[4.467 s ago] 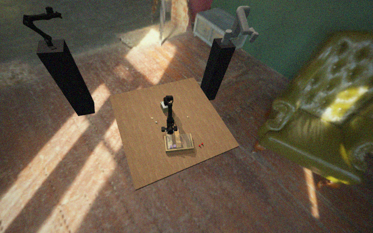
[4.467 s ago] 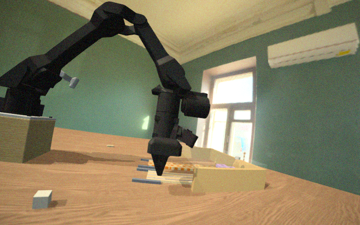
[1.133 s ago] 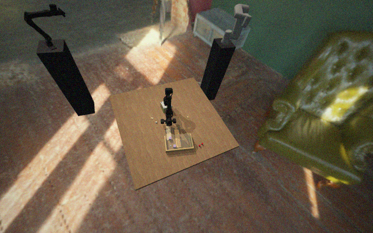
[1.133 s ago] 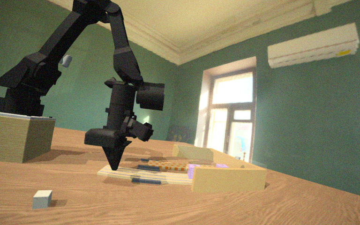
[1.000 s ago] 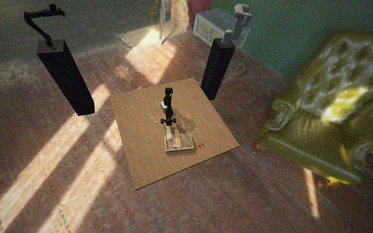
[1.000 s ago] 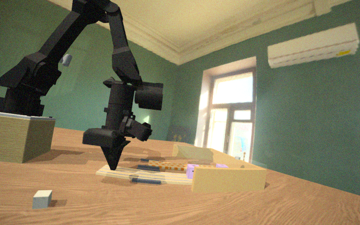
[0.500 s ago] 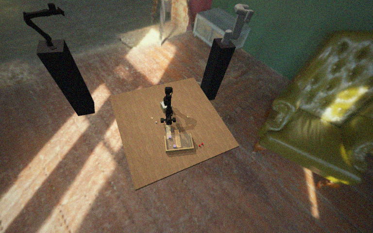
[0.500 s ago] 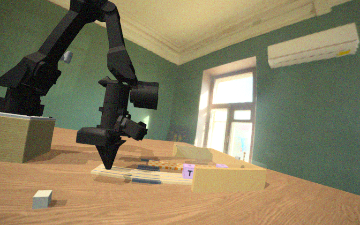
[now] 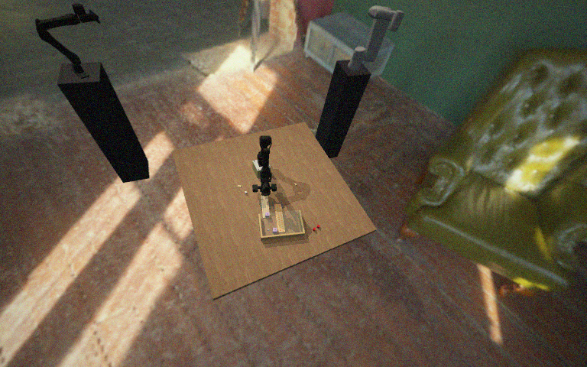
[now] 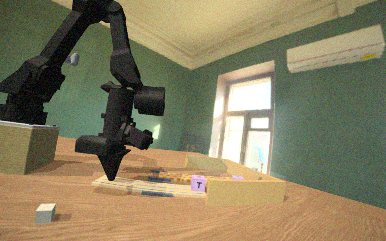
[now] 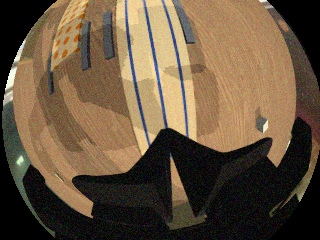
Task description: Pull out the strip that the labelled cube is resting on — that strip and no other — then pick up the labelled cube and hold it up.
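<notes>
A blue-striped cream strip lies flat, reaching from the tray's open side toward the arm's base. The lilac cube labelled T appears to rest on its tray-side part, beside the end of the tray wall. My gripper is shut, pointing down, its tips on or just over the striped strip near its base-side end; contact is hard to tell. An orange-dotted strip lies alongside. A second lilac cube is inside the tray.
The low-walled wooden tray is open toward the base. Dark guide bars flank the strips. A small white block lies to one side. Small red objects lie beside the tray.
</notes>
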Motion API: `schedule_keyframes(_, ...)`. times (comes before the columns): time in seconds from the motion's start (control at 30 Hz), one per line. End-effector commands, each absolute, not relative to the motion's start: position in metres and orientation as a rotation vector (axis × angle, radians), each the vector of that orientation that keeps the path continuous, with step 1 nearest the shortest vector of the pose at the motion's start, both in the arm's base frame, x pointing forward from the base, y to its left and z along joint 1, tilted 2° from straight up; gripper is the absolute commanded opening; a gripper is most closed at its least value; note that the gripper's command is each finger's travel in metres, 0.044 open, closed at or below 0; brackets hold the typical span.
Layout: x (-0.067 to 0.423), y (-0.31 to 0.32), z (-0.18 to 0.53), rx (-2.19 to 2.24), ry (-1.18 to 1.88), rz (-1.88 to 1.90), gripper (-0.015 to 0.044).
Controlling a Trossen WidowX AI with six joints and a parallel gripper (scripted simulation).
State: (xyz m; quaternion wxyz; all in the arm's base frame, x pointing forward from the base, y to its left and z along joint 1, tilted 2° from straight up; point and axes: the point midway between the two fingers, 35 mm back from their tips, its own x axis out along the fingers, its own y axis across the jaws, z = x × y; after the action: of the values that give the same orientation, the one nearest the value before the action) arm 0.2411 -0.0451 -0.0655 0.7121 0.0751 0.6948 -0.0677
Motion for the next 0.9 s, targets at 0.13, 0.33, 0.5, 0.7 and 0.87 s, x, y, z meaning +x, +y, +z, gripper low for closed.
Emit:
schedule_keyframes(0.13, 0.220, -0.042, -0.072, 0.166, 1.583, -0.149, 0.0000)
schedule_keyframes(0.33, 0.216, -0.041, -0.072, 0.166, 1.584, -0.149, 0.0000)
schedule_keyframes(0.5, 0.213, -0.041, -0.072, 0.166, 1.584, -0.149, 0.0000)
schedule_keyframes(0.7, 0.209, -0.040, -0.072, 0.166, 1.584, -0.149, 0.0000)
schedule_keyframes(0.87, 0.206, -0.039, -0.072, 0.166, 1.584, -0.149, 0.0000)
